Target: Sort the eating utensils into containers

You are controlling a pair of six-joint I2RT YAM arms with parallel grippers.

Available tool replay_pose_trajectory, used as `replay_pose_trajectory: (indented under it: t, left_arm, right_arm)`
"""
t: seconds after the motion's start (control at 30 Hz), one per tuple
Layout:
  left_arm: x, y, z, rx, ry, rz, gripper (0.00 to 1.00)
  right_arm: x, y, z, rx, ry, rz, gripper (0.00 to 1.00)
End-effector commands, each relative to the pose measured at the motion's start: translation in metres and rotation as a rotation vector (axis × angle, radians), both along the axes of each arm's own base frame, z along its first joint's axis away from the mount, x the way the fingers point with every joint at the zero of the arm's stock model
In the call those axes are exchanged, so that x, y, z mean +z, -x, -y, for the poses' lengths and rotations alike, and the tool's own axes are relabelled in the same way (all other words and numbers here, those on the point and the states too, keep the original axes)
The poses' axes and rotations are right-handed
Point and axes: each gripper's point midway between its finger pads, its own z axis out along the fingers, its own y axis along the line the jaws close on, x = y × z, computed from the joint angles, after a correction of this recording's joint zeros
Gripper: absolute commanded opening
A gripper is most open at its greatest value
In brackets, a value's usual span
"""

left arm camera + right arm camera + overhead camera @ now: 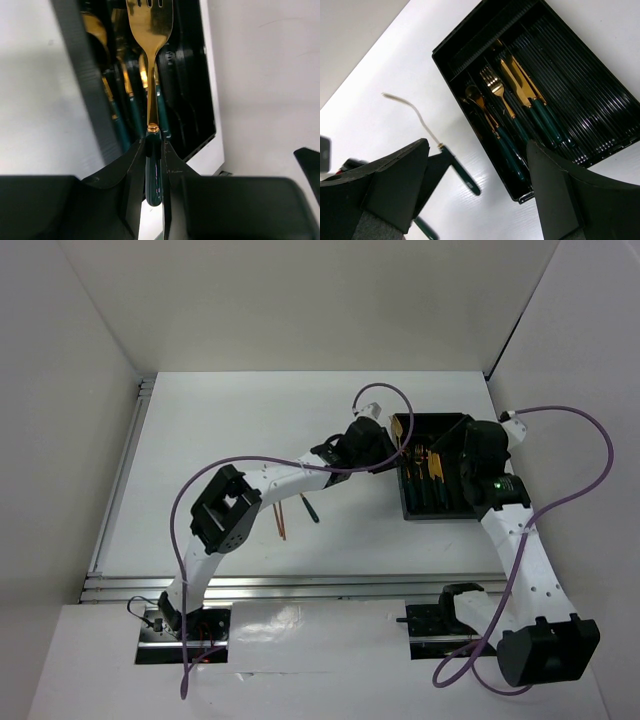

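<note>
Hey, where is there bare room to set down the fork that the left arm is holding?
Bare: the tray's wide ribbed section, right of the utensils lying in it, and the table left of the chopsticks. Crowded: the narrow slots on the tray's left, packed with utensils.

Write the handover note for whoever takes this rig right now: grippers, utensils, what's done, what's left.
Left gripper: shut on the teal handle of a fork, which is held close to the tray.
Right gripper: open and empty, above the tray.
Done: several gold-headed utensils lie in the tray's narrow compartments.
Left: set the held fork in a compartment. Then collect the chopsticks and a teal-handled piece, both lying on the table near the left arm.
</note>
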Motion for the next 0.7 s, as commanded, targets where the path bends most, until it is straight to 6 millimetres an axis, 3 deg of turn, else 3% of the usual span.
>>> replay_pose_trajectory:
  t: [0.0,0.03,0.23,0.3,0.33,0.67]
  left_arm:
    - [0.031,-0.007,0.03,-0.018,0.141,0.046,0.24]
    - [0.02,-0.006,0.033,-0.034,0.133,0.031,0.24]
    - [0.026,-0.003,0.054,-0.062,0.182,0.055,0.26]
    - [0.013,-0.004,0.057,-0.067,0.184,0.041,0.26]
    - [0.022,-0.006,0.059,-0.064,0.211,0.05,0.27]
    - [0.001,-0.001,0.08,-0.078,0.263,0.025,0.29]
  right_arm:
    - [0.021,-0.005,0.0,0.006,-0.006,0.098,0.86]
    - [0.021,-0.005,0.0,0.006,-0.006,0.098,0.86]
    - [0.021,-0.003,0.0,0.006,-0.007,0.109,0.86]
    - [0.023,-0.004,0.0,0.006,-0.007,0.118,0.86]
    - [0.023,-0.004,-0.002,0.014,-0.011,0.118,0.86]
    - [0.017,-0.001,-0.002,0.019,-0.003,0.107,0.86]
